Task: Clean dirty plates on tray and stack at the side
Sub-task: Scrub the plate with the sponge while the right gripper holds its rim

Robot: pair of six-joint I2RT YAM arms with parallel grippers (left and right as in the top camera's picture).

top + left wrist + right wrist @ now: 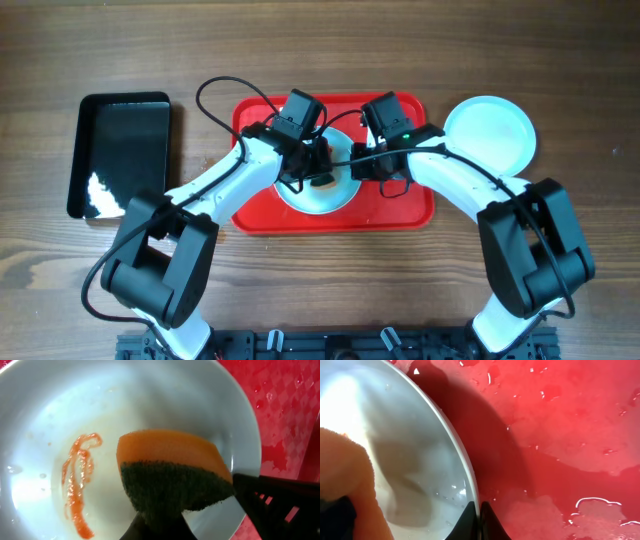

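A pale plate [322, 195] [150, 400] [405, 460] lies in the middle of the red tray [410, 205] [560, 435], with an orange-red smear [76, 480] on its floor. My left gripper [318, 172] [160, 532] is shut on an orange sponge with a dark green scouring face [172, 475], held over the plate just right of the smear. My right gripper [372, 165] [480, 522] is shut on the plate's right rim, one finger inside and one outside. A clean plate [489, 131] rests on the table right of the tray.
A glossy black tray [120, 153] lies on the wooden table [300, 300] at the left. Water drops and streaks [597, 502] wet the red tray's floor. A cable loops from the left wrist over the tray's back edge.
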